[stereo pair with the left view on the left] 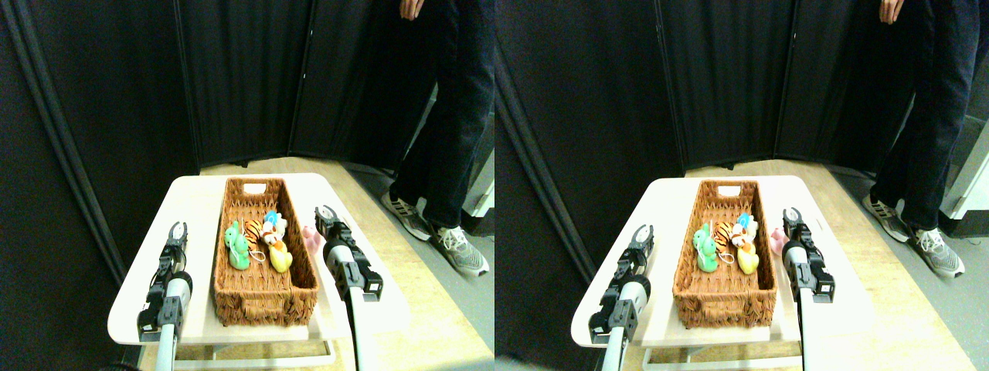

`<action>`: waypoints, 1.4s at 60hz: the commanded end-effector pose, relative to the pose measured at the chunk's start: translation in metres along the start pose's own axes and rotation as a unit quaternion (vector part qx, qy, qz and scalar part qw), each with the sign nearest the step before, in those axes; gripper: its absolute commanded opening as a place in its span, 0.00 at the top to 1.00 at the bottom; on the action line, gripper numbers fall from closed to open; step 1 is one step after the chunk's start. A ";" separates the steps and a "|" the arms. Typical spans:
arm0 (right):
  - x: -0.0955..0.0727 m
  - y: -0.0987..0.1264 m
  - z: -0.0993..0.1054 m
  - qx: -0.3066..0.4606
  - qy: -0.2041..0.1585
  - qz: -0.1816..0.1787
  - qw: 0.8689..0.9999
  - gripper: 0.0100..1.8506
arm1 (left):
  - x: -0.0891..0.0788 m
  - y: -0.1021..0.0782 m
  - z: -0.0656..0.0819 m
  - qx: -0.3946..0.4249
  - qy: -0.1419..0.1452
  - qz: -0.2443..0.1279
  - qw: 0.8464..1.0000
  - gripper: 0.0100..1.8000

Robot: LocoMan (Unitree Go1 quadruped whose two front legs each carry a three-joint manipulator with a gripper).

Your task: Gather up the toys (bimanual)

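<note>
The stereo pair view shows a pale bench [139,309] carrying a long wicker basket [263,290], with one robot hand on each side of it. The left hand [178,228] hovers over bare bench, its two tips spread, holding nothing. To its right, inside the basket, lie a green toy [237,246], a striped tiger [253,230], a blue-and-white toy [272,222] and a yellow duck [280,256], bunched together near the middle.

The right hand [326,214] also appears spread and empty. Just to its left, wedged between it and the basket wall, sits a pink toy [310,236], still out on the bench; the arm behind the hand partly hides it. A person [440,116] stands well beyond the right hand, off the bench.

The pink toy seems to be the last piece left to collect, and its spot is awkward. The right hand has gone a little past it, so closing there would likely catch air. Pulling back blindly could shove the toy along the wall or off the bench edge. Pressing sideways could nudge the basket toward the left hand. A loose pinch on soft plush could also slip during the lift over the rim.
</note>
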 end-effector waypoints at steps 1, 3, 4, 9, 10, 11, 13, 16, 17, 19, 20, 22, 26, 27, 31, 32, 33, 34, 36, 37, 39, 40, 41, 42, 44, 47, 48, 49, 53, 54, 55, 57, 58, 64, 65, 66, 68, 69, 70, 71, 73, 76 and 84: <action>0.006 0.000 0.000 0.013 0.006 -0.007 1.000 0.91 | 0.003 -0.007 -0.002 -0.011 -0.002 -0.019 1.000 1.00; 0.008 -0.003 0.000 0.017 0.010 -0.014 1.000 0.89 | 0.004 -0.007 -0.003 -0.014 0.001 -0.019 1.000 1.00; 0.009 -0.004 0.000 0.016 0.011 -0.016 1.000 0.88 | 0.004 -0.007 -0.003 -0.014 0.001 -0.018 1.000 1.00; 0.012 -0.009 0.000 0.022 0.027 -0.025 0.999 0.85 | 0.005 -0.007 -0.004 -0.009 -0.003 -0.016 1.000 1.00; 0.012 -0.010 0.000 0.019 0.030 -0.028 0.999 0.84 | 0.005 -0.007 -0.004 -0.011 -0.002 -0.015 1.000 1.00; 0.013 -0.012 0.000 0.015 0.031 -0.035 0.999 0.83 | 0.006 -0.007 -0.005 -0.011 -0.001 -0.014 1.000 1.00; 0.013 -0.014 -0.001 0.013 0.036 -0.043 0.998 0.81 | 0.006 -0.007 -0.005 -0.010 -0.001 -0.014 1.000 1.00; 0.014 -0.017 -0.002 0.011 0.040 -0.051 0.998 0.78 | 0.006 -0.007 -0.006 -0.008 -0.003 -0.014 1.000 1.00; 0.014 -0.017 -0.002 0.014 0.041 -0.053 0.998 0.78 | 0.006 -0.008 -0.006 -0.009 -0.003 -0.013 1.000 1.00; 0.014 -0.019 -0.003 0.017 0.039 -0.060 0.997 0.76 | 0.007 -0.008 -0.007 -0.010 -0.002 -0.013 1.000 1.00; 0.014 -0.019 -0.003 0.017 0.039 -0.060 0.997 0.76 | 0.007 -0.008 -0.007 -0.010 -0.002 -0.013 1.000 1.00; 0.014 -0.021 -0.004 0.008 0.038 -0.060 0.997 0.74 | 0.006 -0.008 -0.007 -0.008 -0.005 -0.013 1.000 1.00; 0.014 -0.021 -0.006 0.010 0.038 -0.063 0.997 0.72 | 0.007 -0.009 -0.008 -0.009 -0.005 -0.014 1.000 1.00; 0.013 -0.021 -0.006 0.009 0.038 -0.064 0.997 0.70 | 0.007 -0.009 -0.008 -0.010 -0.005 -0.014 1.000 1.00; 0.013 -0.019 -0.006 0.015 0.040 -0.064 0.997 0.68 | 0.007 -0.009 -0.008 -0.010 -0.006 -0.013 1.000 1.00; 0.012 -0.019 -0.007 0.018 0.041 -0.064 0.997 0.67 | 0.007 -0.010 -0.008 -0.011 -0.007 -0.013 1.000 1.00; 0.012 -0.018 -0.007 0.019 0.042 -0.064 0.997 0.67 | 0.007 -0.009 -0.008 -0.011 -0.007 -0.013 1.000 1.00; 0.012 -0.018 -0.007 0.024 0.044 -0.061 0.997 0.67 | 0.007 -0.009 -0.008 -0.010 -0.008 -0.013 1.000 1.00; 0.012 -0.017 -0.007 0.042 0.053 -0.057 0.996 0.69 | 0.008 -0.009 -0.008 -0.007 -0.007 -0.016 1.000 1.00; 0.012 -0.017 -0.007 0.043 0.053 -0.056 0.996 0.69 | 0.007 -0.009 -0.008 -0.008 -0.007 -0.015 1.000 1.00; 0.010 -0.015 -0.008 0.040 0.052 -0.056 0.996 0.69 | 0.007 -0.010 -0.008 -0.005 -0.009 -0.016 1.000 1.00; 0.010 -0.015 -0.008 0.040 0.052 -0.056 0.996 0.69 | 0.007 -0.010 -0.008 -0.005 -0.009 -0.016 1.000 1.00; 0.009 -0.015 -0.008 0.038 0.052 -0.056 0.996 0.68 | 0.008 -0.010 -0.009 -0.005 -0.009 -0.016 1.000 1.00; 0.009 -0.014 -0.008 0.038 0.053 -0.055 0.996 0.67 | 0.008 -0.010 -0.009 -0.007 -0.008 -0.016 1.000 1.00; 0.008 -0.013 -0.008 0.042 0.060 -0.052 0.996 0.67 | 0.008 -0.010 -0.009 -0.009 -0.007 -0.016 1.000 1.00; 0.008 -0.012 -0.009 0.045 0.064 -0.054 0.995 0.65 | 0.009 -0.010 -0.009 -0.008 -0.008 -0.017 1.000 1.00; 0.008 -0.012 -0.010 0.044 0.064 -0.054 0.996 0.63 | 0.009 -0.009 -0.009 -0.009 -0.008 -0.017 1.000 1.00; 0.008 -0.012 -0.010 0.044 0.064 -0.054 0.996 0.63 | 0.009 -0.009 -0.009 -0.009 -0.008 -0.017 1.000 1.00; 0.008 -0.013 -0.011 0.039 0.068 -0.054 0.995 0.59 | 0.010 -0.009 -0.009 -0.009 -0.008 -0.020 1.000 1.00; 0.007 -0.013 -0.011 0.039 0.068 -0.055 0.995 0.59 | 0.010 -0.009 -0.009 -0.009 -0.008 -0.020 1.000 1.00; 0.007 -0.013 -0.011 0.043 0.068 -0.059 0.995 0.60 | 0.010 -0.010 -0.009 -0.009 -0.008 -0.021 1.000 1.00; 0.007 -0.013 -0.011 0.045 0.068 -0.062 0.995 0.60 | 0.010 -0.010 -0.009 -0.010 -0.008 -0.021 1.000 1.00; 0.007 -0.013 -0.012 0.048 0.070 -0.066 0.994 0.61 | 0.009 -0.012 -0.010 -0.013 -0.009 -0.022 1.000 1.00; 0.009 -0.015 -0.012 0.043 0.073 -0.070 0.994 0.57 | 0.010 -0.012 -0.010 -0.016 -0.005 -0.023 1.000 1.00; 0.010 -0.016 -0.012 0.041 0.072 -0.072 0.994 0.55 | 0.010 -0.013 -0.010 -0.015 -0.005 -0.026 1.000 1.00; 0.011 -0.017 -0.012 0.040 0.073 -0.075 0.994 0.54 | 0.010 -0.013 -0.010 -0.014 -0.005 -0.027 1.000 1.00; 0.012 -0.018 -0.011 0.041 0.073 -0.078 0.993 0.54 | 0.011 -0.013 -0.010 -0.013 -0.004 -0.027 1.000 1.00; 0.014 -0.019 -0.011 0.041 0.072 -0.083 0.993 0.53 | 0.011 -0.013 -0.010 -0.013 -0.004 -0.027 1.000 1.00; 0.015 -0.020 -0.011 0.042 0.070 -0.088 0.993 0.53 | 0.010 -0.014 -0.010 -0.013 -0.005 -0.027 1.000 1.00; 0.016 -0.021 -0.011 0.044 0.069 -0.090 0.993 0.53 | 0.010 -0.014 -0.010 -0.013 -0.005 -0.027 1.000 1.00; 0.017 -0.023 -0.011 0.050 0.067 -0.094 0.992 0.55 | 0.010 -0.015 -0.011 -0.013 -0.005 -0.027 1.000 1.00; 0.020 -0.028 -0.011 0.047 0.062 -0.103 0.992 0.59 | 0.010 -0.016 -0.011 -0.015 -0.001 -0.030 0.999 1.00; 0.027 -0.038 -0.009 0.049 0.062 -0.113 0.990 0.59 | 0.010 -0.017 -0.011 -0.019 -0.002 -0.029 0.999 1.00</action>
